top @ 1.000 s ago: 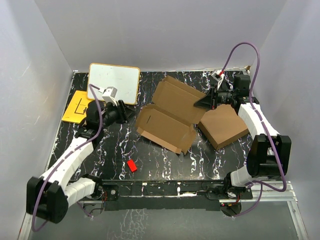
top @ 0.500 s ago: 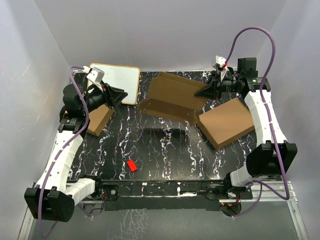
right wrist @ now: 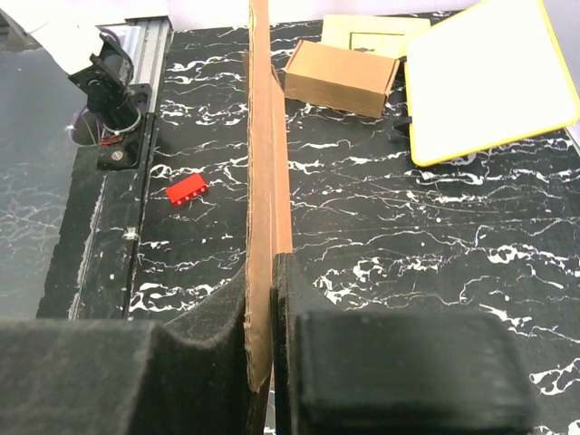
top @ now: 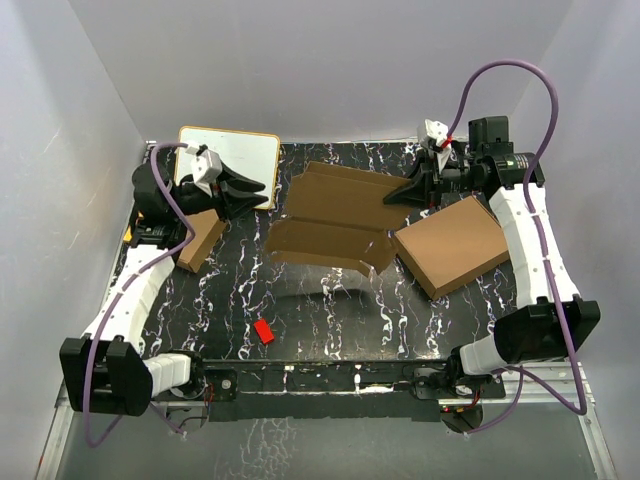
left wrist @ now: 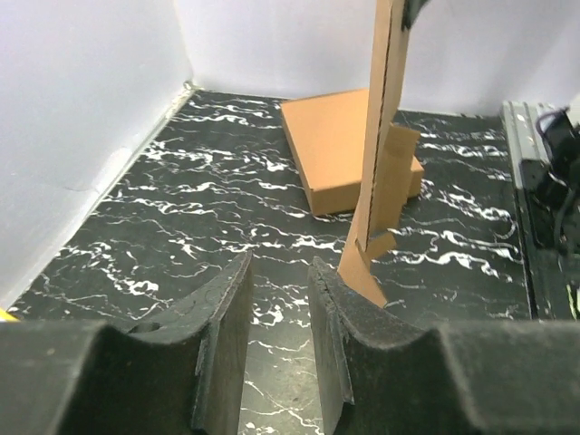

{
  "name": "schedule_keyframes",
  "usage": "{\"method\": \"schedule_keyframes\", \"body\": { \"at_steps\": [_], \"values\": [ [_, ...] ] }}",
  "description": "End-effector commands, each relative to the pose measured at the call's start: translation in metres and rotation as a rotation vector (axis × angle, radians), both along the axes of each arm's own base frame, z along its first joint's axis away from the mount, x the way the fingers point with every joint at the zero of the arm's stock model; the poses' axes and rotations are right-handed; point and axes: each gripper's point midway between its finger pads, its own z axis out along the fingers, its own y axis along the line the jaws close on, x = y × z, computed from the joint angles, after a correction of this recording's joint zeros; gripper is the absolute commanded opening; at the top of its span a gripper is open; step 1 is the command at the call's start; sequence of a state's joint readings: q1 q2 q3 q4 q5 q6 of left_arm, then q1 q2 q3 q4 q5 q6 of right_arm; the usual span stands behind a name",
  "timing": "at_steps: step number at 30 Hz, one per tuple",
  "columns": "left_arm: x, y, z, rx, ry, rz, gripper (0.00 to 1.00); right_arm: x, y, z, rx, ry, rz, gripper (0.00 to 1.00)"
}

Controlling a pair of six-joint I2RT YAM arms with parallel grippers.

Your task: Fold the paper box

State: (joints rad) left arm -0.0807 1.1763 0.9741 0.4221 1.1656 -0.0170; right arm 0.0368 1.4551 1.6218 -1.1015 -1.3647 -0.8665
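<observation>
Pinching paper box (top: pixel 335 212): right end effector (right wrist: pixel 270 304)

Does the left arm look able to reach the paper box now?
Likely yes: the left fingers, apart, point at the paper box held up by the right fingers; only bare table lies between.

Thin brown die-cut paper box (top: pixel 335 215), unfolded flat (flaps out), aloft, steeply tilted.

We can read no text, label, brand or number anywhere. The yellow sheet (right wrist: pixel 367 36) at the far corner of the surface bears a faint line drawing, too small for us to make out. The paper box (top: pixel 335 215) shows us only plain brown card.
</observation>
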Motion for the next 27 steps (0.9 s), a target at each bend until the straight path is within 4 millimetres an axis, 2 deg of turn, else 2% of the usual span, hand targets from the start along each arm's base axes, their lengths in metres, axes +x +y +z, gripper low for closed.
{"method": "schedule_keyframes", "body": {
  "at_steps": [1,7,14,20,27],
  "values": [
    [-0.022,-0.011,-0.008,0.04,-0.154,-0.193,0.29,-0.022,0.009,0.037,0.05,-0.154,0.073,0.08],
    [-0.042,-0.02,-0.023,0.06,-0.164,-0.306,0.33,-0.025,0.011,0.04,0.055,-0.158,0.082,0.08],
    [-0.05,-0.028,-0.032,0.063,-0.149,-0.367,0.36,-0.027,0.013,0.042,0.063,-0.157,0.091,0.08],
    [-0.049,-0.036,-0.038,0.061,-0.121,-0.394,0.37,-0.027,0.013,0.041,0.063,-0.156,0.091,0.08],
    [-0.036,-0.044,-0.042,0.067,-0.101,-0.366,0.37,-0.031,0.014,0.043,0.075,-0.154,0.106,0.08]
  ]
}}
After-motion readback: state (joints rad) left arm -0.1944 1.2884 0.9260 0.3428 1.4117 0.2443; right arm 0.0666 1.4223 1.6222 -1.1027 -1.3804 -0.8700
